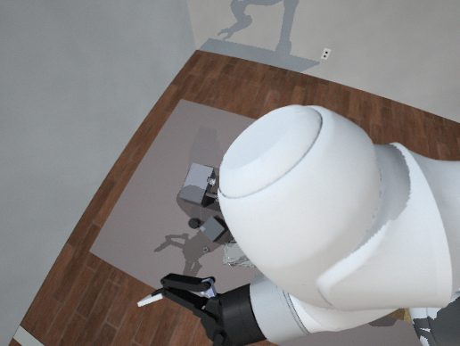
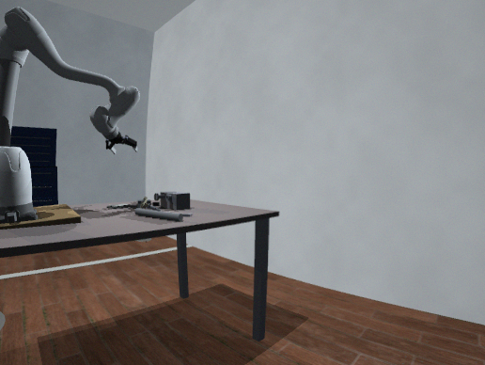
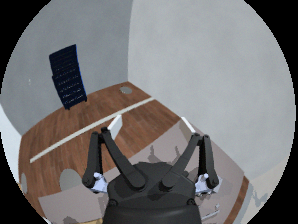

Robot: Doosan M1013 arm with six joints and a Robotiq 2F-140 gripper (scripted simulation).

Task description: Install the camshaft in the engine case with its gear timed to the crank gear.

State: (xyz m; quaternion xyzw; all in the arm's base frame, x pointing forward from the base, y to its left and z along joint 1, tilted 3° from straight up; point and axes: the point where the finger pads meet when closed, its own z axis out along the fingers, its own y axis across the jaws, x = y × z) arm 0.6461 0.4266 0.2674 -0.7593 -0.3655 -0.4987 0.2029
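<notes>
Fingers (image 2: 123,142) spread wide, high above the engine case (image 2: 175,200) on the table (image 2: 226,217).

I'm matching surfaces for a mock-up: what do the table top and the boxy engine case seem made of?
The grey-brown table top looks like matte laminate or painted board: flat, no grain. The grey boxy engine case looks like dull cast metal, with faint sheen on top, though too small to be sure.
</notes>
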